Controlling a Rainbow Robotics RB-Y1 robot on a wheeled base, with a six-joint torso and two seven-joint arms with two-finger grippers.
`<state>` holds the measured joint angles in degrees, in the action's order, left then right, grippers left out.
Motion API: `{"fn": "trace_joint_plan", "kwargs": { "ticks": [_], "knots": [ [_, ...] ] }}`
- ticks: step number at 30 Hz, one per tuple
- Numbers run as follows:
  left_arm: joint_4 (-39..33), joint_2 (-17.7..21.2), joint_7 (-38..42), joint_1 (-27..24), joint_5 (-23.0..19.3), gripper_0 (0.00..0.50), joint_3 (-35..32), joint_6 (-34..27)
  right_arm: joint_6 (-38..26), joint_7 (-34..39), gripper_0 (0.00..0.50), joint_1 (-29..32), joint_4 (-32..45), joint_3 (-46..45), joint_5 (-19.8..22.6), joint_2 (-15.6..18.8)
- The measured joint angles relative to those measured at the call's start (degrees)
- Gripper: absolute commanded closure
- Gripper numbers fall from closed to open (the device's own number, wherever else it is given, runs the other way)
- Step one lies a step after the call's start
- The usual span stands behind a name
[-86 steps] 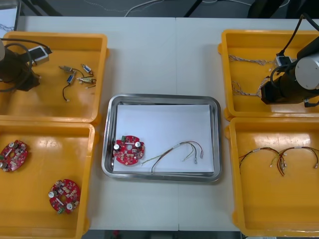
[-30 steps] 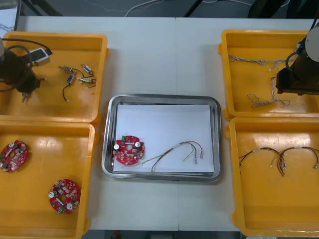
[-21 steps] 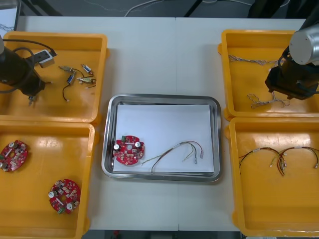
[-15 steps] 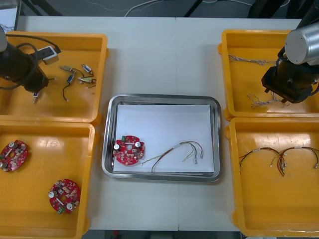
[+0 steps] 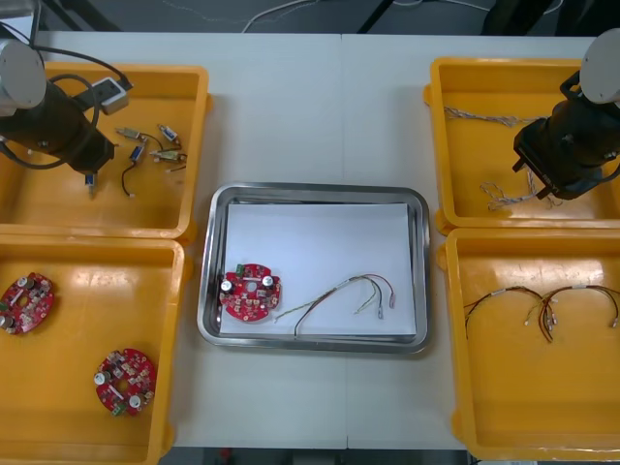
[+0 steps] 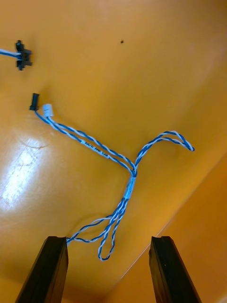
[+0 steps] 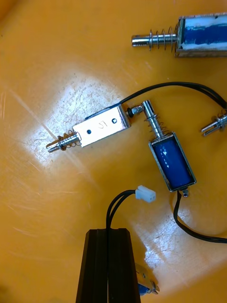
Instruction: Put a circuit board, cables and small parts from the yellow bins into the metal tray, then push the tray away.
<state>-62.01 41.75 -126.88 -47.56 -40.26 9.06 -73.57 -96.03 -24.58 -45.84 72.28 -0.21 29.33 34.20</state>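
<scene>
**Left gripper grips a part's cable; right gripper hangs open over a cable**

The left gripper [image 7: 108,234], its fingers pressed together, pinches the black cable of a small metal part [image 7: 147,284] that dangles below the fingertips. It hangs over the far left yellow bin [image 5: 107,70], near the other small metal parts [image 7: 101,128] lying on the bin's floor. The right gripper [image 6: 108,241], fingers wide apart and empty, hovers over a twisted blue and white cable [image 6: 109,158] in the far right yellow bin [image 5: 504,64]. Between the bins, the metal tray [image 5: 315,192], white inside, holds a round red circuit board [image 5: 251,292] and a red and yellow cable [image 5: 339,286].
</scene>
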Motion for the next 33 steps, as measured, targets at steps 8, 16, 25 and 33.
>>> {"fn": "trace_joint_plan", "kwargs": {
  "ticks": [8,16,25,33],
  "knots": [
    [0.0,0.0,0.0,0.5,0.4,0.123,0.0,0.7,3.9,0.0,0.000,-2.8,-10.5,-0.6,0.0,-0.6],
    [0.0,0.0,0.0,0.7,0.4,0.014,-0.2,0.5,7.9,0.0,0.000,-3.0,-14.8,-0.6,0.0,-1.7],
    [-0.4,-0.1,0.0,2.2,0.6,0.000,-8.5,-7.4,10.9,0.0,0.000,-3.7,-17.6,-0.9,0.0,-2.2],
    [-0.6,-0.1,0.1,3.8,0.6,0.000,-10.7,-7.7,11.0,0.0,0.500,-4.0,-17.8,-0.9,0.0,-2.4]
  ]
}}
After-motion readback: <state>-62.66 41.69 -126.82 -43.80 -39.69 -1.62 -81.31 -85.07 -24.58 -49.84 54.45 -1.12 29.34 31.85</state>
